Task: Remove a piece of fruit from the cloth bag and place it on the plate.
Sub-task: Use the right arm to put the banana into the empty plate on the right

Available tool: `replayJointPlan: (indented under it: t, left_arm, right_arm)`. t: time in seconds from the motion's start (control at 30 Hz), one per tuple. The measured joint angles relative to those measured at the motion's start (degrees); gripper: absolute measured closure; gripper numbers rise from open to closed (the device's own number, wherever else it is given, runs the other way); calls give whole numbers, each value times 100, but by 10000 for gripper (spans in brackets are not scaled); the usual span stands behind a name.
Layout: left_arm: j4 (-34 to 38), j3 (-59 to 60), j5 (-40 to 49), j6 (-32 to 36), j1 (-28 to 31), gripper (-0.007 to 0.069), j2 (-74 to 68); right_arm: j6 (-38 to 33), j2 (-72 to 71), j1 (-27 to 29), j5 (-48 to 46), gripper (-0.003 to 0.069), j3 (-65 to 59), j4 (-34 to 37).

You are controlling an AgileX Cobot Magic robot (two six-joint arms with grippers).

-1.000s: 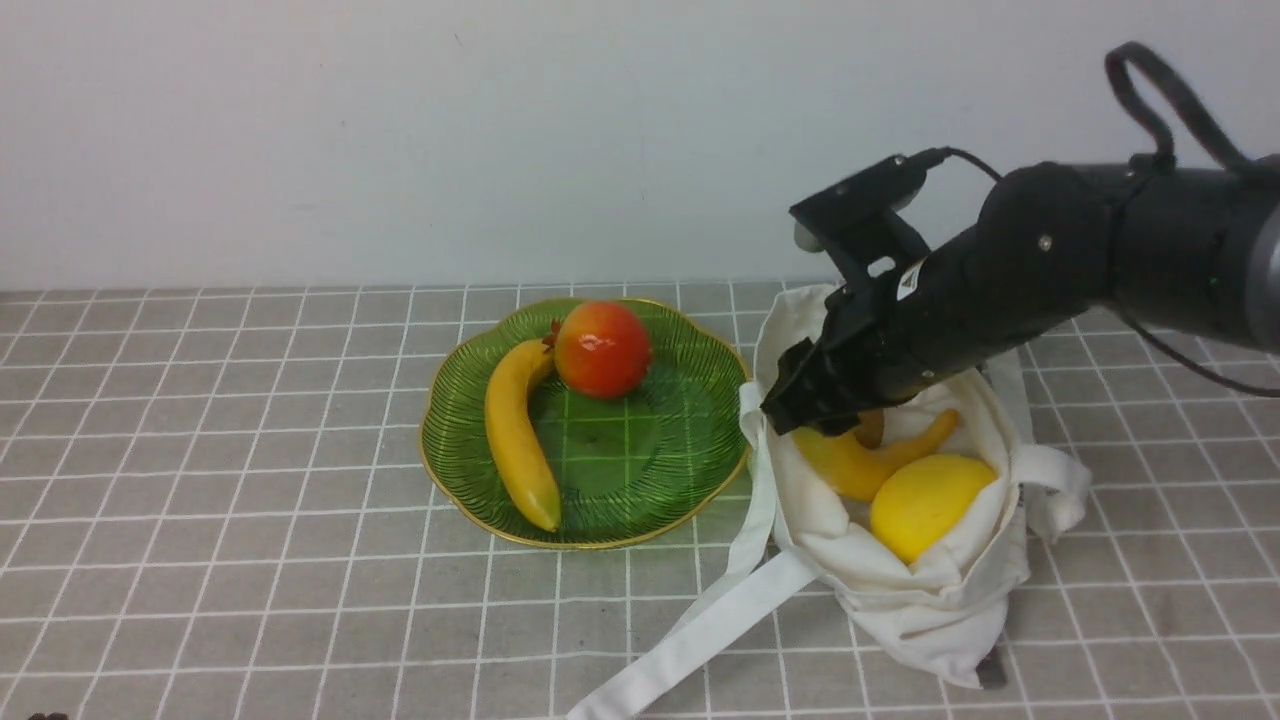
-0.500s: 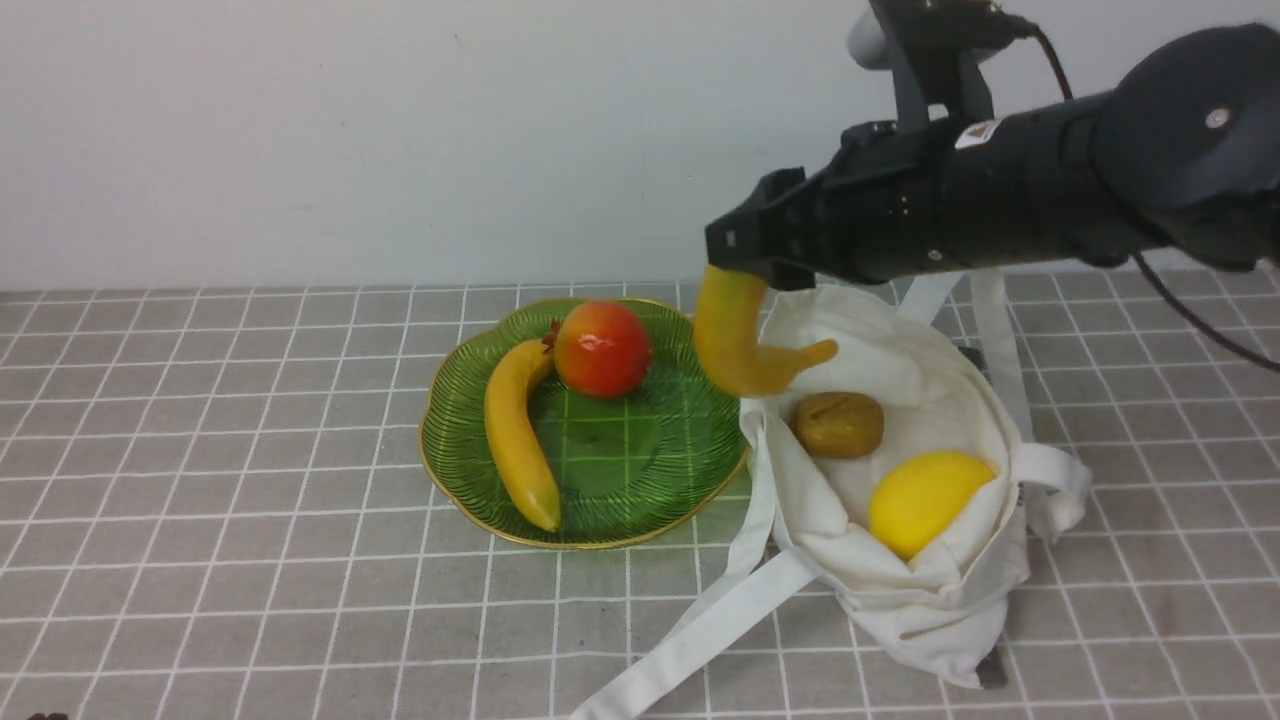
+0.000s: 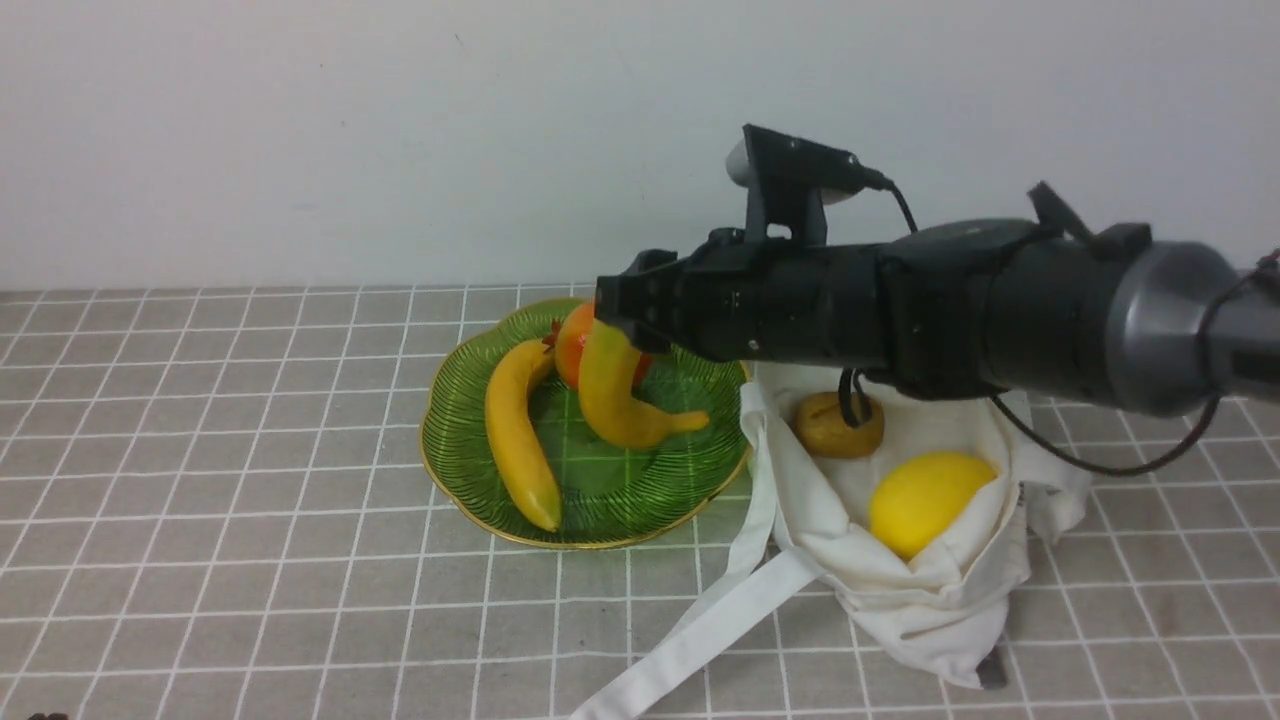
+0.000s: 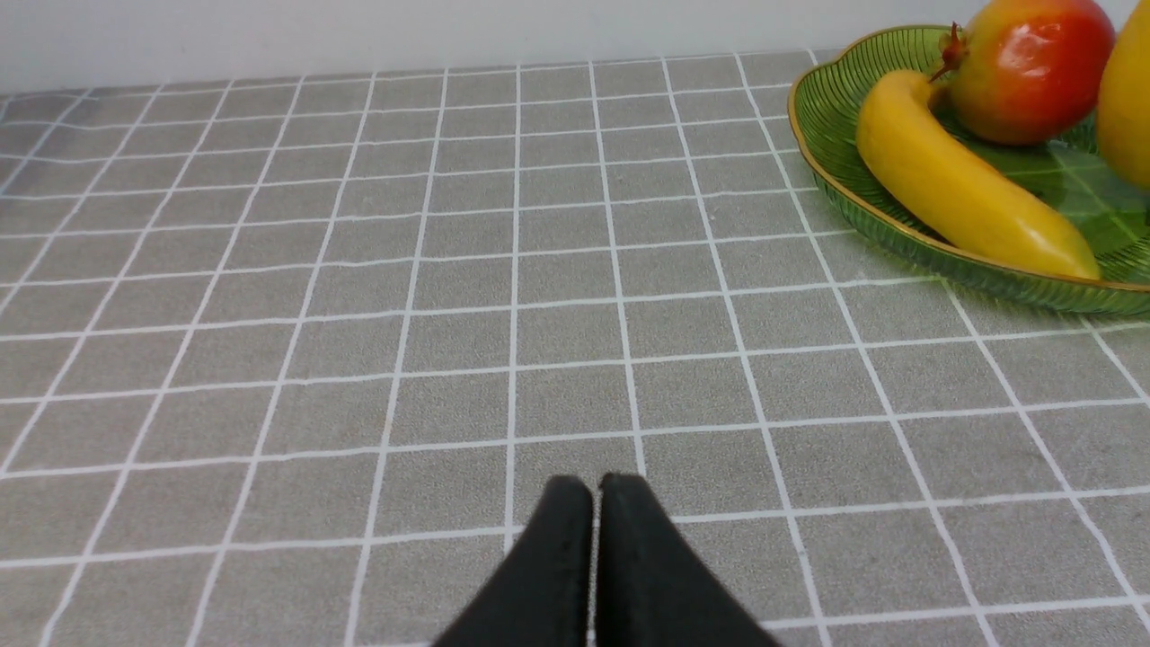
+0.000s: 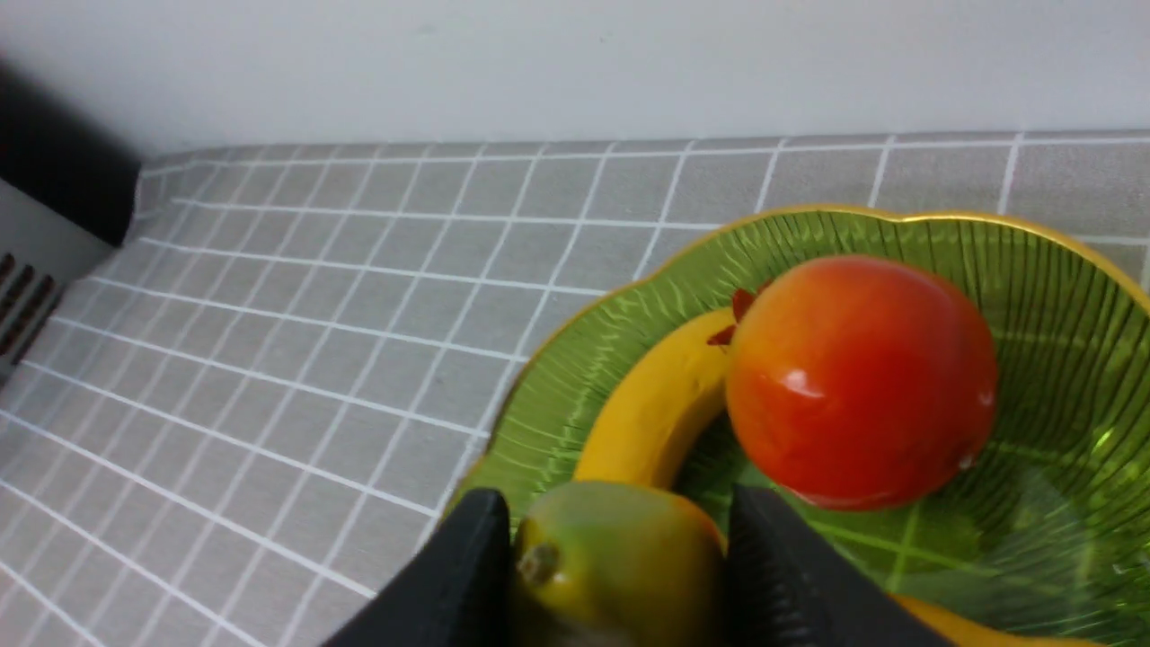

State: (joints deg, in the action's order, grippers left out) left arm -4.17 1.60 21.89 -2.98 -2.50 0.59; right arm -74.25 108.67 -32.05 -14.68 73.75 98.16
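Right gripper [image 3: 612, 318]: clamped on the green end of the banana [image 3: 622, 400], which I hold hanging over the plate [image 3: 428, 440], curve downward, ready for a low release; I cannot tell whether its tip touches the glass. Plate contents: a yellow banana [image 3: 515, 440] and a red fruit [image 3: 570, 345], so I judge the free middle the best landing spot. Bag [image 3: 900, 590], just beside the plate: a lemon [image 3: 925, 500] and a brown fruit [image 3: 838, 425]. Left gripper [image 4: 593, 503]: closed, empty, off to the side.

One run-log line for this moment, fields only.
stage: placing | right tool: shut on green-tipped banana, above plate, not yet released | left tool: shut, empty | cloth bag: holds lemon, brown fruit
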Motion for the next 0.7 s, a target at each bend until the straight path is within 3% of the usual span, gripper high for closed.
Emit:
replayJointPlan:
  t: [0.17, 0.27, 0.3, 0.43, 0.53, 0.7]
  left_arm:
    - [0, 0, 0, 0, 0, 631, 0]
    - [0, 0, 0, 0, 0, 631, 0]
    - [0, 0, 0, 0, 0, 631, 0]
    - [0, 0, 0, 0, 0, 631, 0]
    - [0, 0, 0, 0, 0, 631, 0]
    - [0, 0, 0, 0, 0, 631, 0]
  right_arm:
    - [-468, 144, 0, -12, 360, 15, 143]
    - [-506, 242, 0, -3, 292, 27, 149]
    - [-520, 335, 0, 42, 218, 15, 149]
    - [-535, 430, 0, 191, 43, -2, 156]
    - [-698, 393, 28, 191, -17, -2, 161]
    - [-1038, 101, 113, -33, -32, -2, 29]
